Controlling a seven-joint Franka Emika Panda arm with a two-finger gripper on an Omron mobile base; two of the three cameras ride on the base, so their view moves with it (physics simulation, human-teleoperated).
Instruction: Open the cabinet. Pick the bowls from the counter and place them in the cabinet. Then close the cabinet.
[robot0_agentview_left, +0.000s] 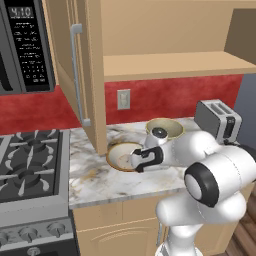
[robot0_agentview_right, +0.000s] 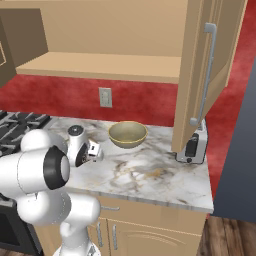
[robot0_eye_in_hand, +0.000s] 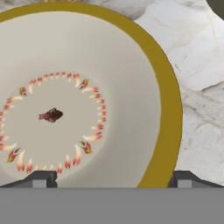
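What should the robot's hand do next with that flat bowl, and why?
Probably lower a little and close on the shallow bowl's gold rim. The hand is open right above it, one fingertip over the inside, the other over the counter outside. The cabinet is already open, so grabbing a bowl seems next.

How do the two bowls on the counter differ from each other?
The shallow bowl is wide and flat, with a ring of small red marks inside; the deep bowl is rounder and plain inside. The shallow bowl lies right under the gripper, whose jaws are open; the deep bowl stands farther back, near the toaster. Both are beige with golden rims and stand upright on the counter.
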